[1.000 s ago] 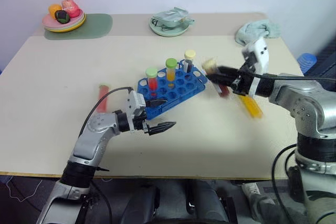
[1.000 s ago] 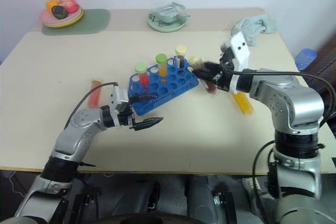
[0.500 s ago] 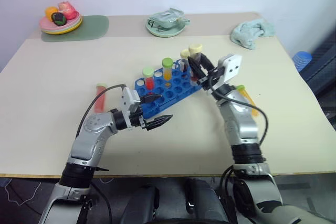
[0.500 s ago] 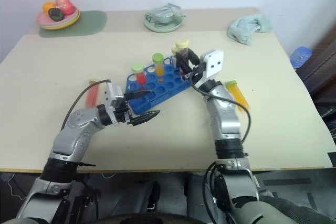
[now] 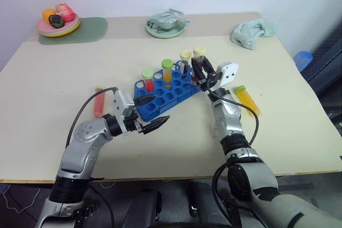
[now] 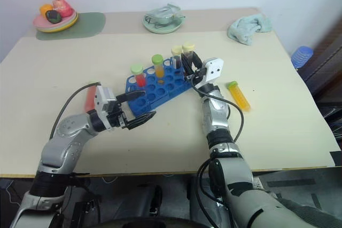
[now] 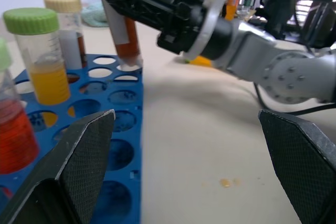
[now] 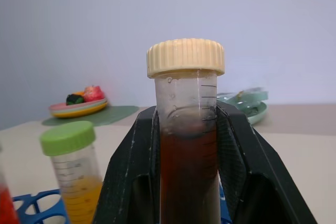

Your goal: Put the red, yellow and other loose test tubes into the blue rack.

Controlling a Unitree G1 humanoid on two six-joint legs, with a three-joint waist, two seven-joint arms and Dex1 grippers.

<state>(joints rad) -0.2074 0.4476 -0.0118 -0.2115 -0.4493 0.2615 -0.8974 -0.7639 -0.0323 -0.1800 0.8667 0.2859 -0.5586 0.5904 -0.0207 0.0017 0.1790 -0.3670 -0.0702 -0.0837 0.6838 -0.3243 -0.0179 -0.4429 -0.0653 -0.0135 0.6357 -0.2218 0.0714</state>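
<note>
We see a cloth (image 5: 252, 31), plates (image 5: 57, 25) on the table (image 5: 48, 78); right gripper (image 5: 200, 71) grasps the brown tube (image 8: 188, 145), left gripper (image 5: 151, 112) released.

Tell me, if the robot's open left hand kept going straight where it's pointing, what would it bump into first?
Probably the blue rack. The left gripper hangs open just beside the rack's near end, one finger already over its corner holes. The other finger points past the edge, toward bare table, though depth is hard to judge.
</note>
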